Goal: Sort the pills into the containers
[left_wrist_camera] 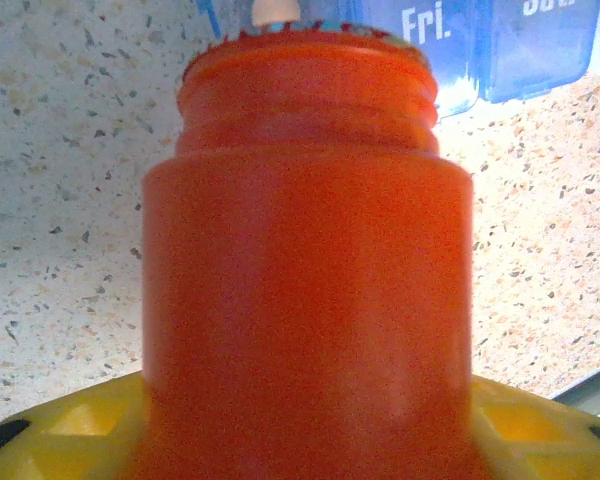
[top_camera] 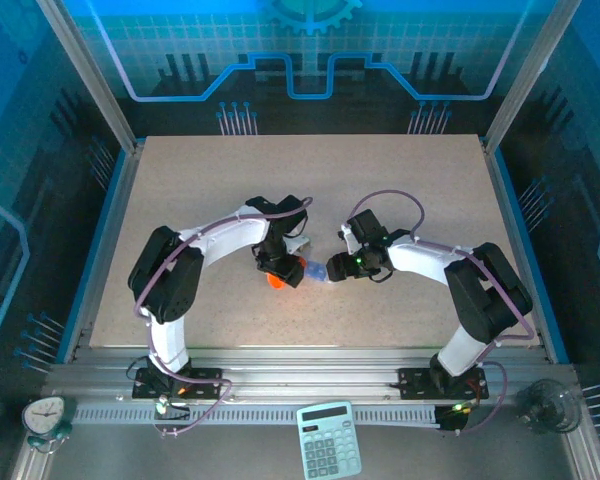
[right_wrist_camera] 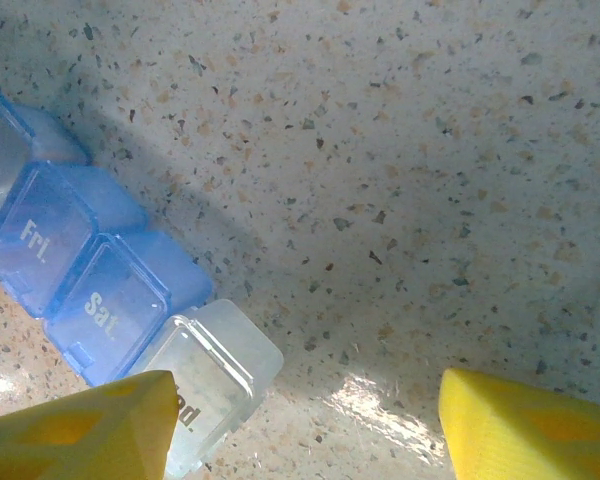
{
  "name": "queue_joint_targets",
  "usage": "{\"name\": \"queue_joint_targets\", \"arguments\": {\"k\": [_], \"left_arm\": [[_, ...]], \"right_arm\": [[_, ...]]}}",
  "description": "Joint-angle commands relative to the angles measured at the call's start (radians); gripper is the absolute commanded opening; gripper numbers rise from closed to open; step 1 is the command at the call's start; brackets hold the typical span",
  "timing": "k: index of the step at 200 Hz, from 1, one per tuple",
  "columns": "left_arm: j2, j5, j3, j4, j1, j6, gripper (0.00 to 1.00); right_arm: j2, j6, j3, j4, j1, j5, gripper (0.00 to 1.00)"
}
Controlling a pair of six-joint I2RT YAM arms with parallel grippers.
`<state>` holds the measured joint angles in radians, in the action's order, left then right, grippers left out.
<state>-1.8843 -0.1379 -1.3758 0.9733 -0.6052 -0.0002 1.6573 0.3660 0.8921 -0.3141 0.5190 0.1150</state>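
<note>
Top view: left end effector (top_camera: pixel 279 268) is clenched on a small orange cylindrical plastic bottle (top_camera: pixel 276 280), approx mid of the speckled beige desk (top_camera: pixel 400 180). Right end effector (top_camera: pixel 332 270) faces it from the other side. The flat translucent blue plastic pill box (top_camera: pixel 316 273) lies on the desk btw the two, just beside the bottle. Risk: the box looks light and nothing grips it, so a nudge from either side prob. slides or spins it. Its axis is too small to read here.

Left wrist view: bottle sits btw yellow fingers (left_wrist_camera: pixel 70 425), cap off, threaded neck bare. Risk: tip it too fast and the pills likely come out as a clump, overshoot the narrow compartments and scatter on the desk. Bottle's long axis runs straight away from the cam, mouth pointing at the box just past the rim, "Fri." compartment nearest. The box row runs crosswise to the bottle.

Right wrist view: right end effector is released, its yellow fingers (right_wrist_camera: pixel 80 430) wide apart w/ the box's clear end compartment partly btw them, grasping nothing. Risk: closing from here could shove the box's clear end compartment (right_wrist_camera: pixel 205 380), which lies just beside one finger; touching or not, can't tell. If the lids are shut, pills would bounce off; they look shut. Box's long axis runs diagonally, upper left to lower right: "Fri.", "Sat.", then the clear end.
</note>
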Motion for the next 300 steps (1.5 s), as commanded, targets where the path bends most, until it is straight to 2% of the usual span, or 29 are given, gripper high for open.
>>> {"name": "queue_joint_targets", "arguments": {"k": [1, 131, 300], "left_arm": [[-0.019, 0.018, -0.038, 0.061, -0.007, 0.017, 0.11], [-0.096, 0.049, -0.154, 0.161, -0.007, 0.064, 0.11], [-0.144, 0.077, -0.212, 0.231, -0.005, 0.094, 0.11]], "right_arm": [[0.012, 0.01, -0.007, 0.0, 0.019, -0.002, 0.7], [0.019, 0.009, -0.038, 0.004, 0.02, -0.003, 0.7], [0.021, 0.008, -0.047, 0.006, 0.022, -0.002, 0.7]]}}
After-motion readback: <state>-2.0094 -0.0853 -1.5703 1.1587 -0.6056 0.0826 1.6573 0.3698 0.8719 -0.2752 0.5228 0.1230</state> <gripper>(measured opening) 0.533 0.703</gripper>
